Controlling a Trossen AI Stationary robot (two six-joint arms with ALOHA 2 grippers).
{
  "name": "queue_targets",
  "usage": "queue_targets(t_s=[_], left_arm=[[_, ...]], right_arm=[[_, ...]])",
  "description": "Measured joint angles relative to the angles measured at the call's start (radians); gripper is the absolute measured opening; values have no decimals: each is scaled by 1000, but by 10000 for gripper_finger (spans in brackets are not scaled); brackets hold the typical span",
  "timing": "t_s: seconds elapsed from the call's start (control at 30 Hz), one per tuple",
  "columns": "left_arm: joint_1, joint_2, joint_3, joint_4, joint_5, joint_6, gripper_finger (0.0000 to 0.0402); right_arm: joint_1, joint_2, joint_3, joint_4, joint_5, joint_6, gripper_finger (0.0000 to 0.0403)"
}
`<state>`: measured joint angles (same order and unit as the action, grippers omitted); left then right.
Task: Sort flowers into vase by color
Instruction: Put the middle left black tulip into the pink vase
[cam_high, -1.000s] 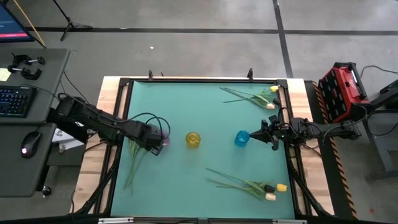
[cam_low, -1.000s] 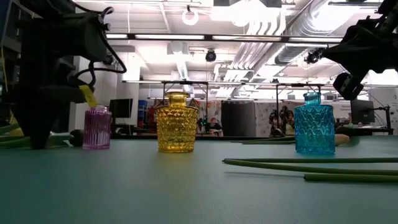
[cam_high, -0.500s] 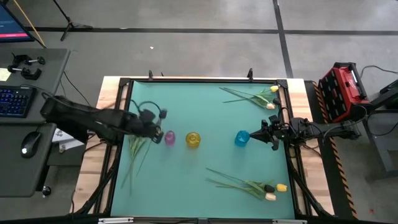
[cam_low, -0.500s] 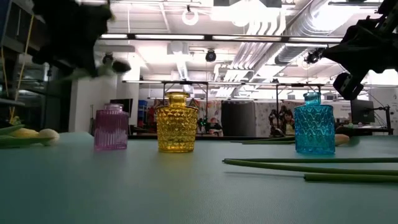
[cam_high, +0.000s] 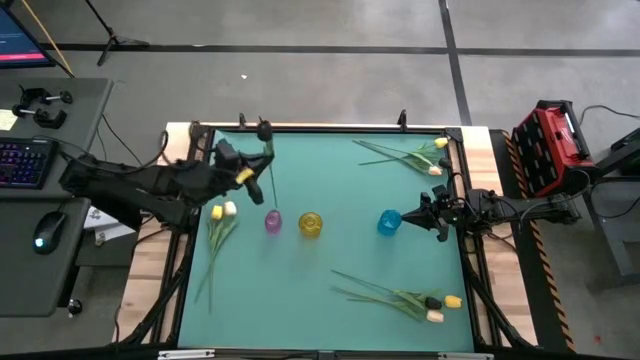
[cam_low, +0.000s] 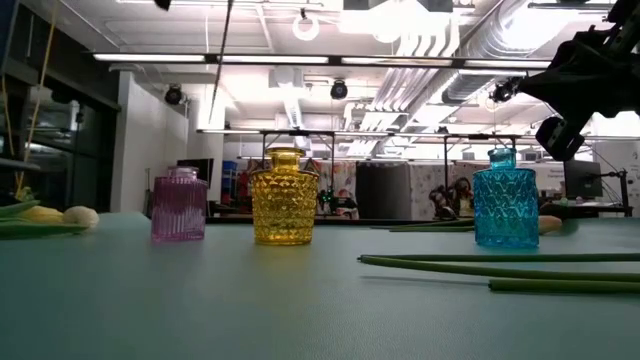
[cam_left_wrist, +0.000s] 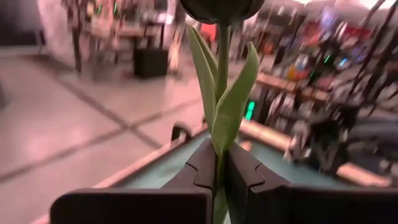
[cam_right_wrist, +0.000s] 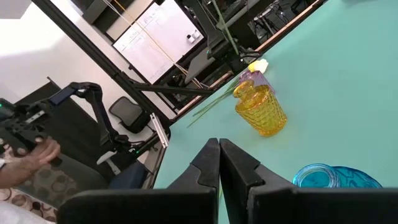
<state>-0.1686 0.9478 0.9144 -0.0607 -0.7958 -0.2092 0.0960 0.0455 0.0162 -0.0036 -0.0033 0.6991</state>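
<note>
My left gripper (cam_high: 258, 163) is raised above the table's far-left part and shut on a black tulip (cam_high: 265, 130); in the left wrist view its dark head (cam_left_wrist: 217, 6) and green leaves stand beyond my fingers. Its thin stem (cam_low: 218, 70) hangs down above the purple vase (cam_low: 178, 205). The purple (cam_high: 272, 221), yellow (cam_high: 311, 224) and blue (cam_high: 389, 221) vases stand in a row at mid-table. My right gripper (cam_high: 425, 214) hovers shut just right of the blue vase. Other tulips lie flat on the table in three groups. My left gripper pinches the black tulip's stem where the leaves begin (cam_left_wrist: 219, 148), between its two fingers. The fingers come from the table's left. The flower is lifted clear, head up. Its long stem hangs below the fingers, nearly upright.
A yellow and a cream tulip (cam_high: 222, 211) lie at the left edge, stems toward the near side. More tulips lie at the far-right corner (cam_high: 410, 153) and the near-right corner (cam_high: 410, 298). Black frame rails (cam_high: 190, 200) border the green mat. A person's hand (cam_right_wrist: 34, 152) shows beyond the table.
My left gripper has risen from beside the purple vase and swung toward the table's far edge, carrying the black tulip up clear of the table. The purple vase has shifted slightly toward the yellow vase. The yellow and cream tulips at the left edge are now uncovered.
</note>
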Motion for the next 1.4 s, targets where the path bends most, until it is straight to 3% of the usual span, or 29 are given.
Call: queue_targets(t_s=[0.1, 0.33, 0.57, 0.97, 1.07, 1.13, 1.27, 1.4], left_arm=[[-9, -1, 1, -14, -3, 24, 0], [-55, 22, -2, -205, -44, -91, 0], [-111, 45, -2, -204, -127, -101, 0], [-163, 68, -2, -159, -119, -95, 0], [-166, 68, -2, -135, -71, -85, 0], [-162, 62, -23, -24, -18, -9, 0], [-86, -9, -117, 266, 208, 118, 0], [-18, -121, -223, 302, 300, 85, 0]], right_arm=[[0, 0, 0, 0, 0, 0, 0], [0, 0, 0, 0, 0, 0, 0], [0, 0, 0, 0, 0, 0, 0], [0, 0, 0, 0, 0, 0, 0], [0, 0, 0, 0, 0, 0, 0], [0, 0, 0, 0, 0, 0, 0], [0, 0, 0, 0, 0, 0, 0], [0, 0, 0, 0, 0, 0, 0]])
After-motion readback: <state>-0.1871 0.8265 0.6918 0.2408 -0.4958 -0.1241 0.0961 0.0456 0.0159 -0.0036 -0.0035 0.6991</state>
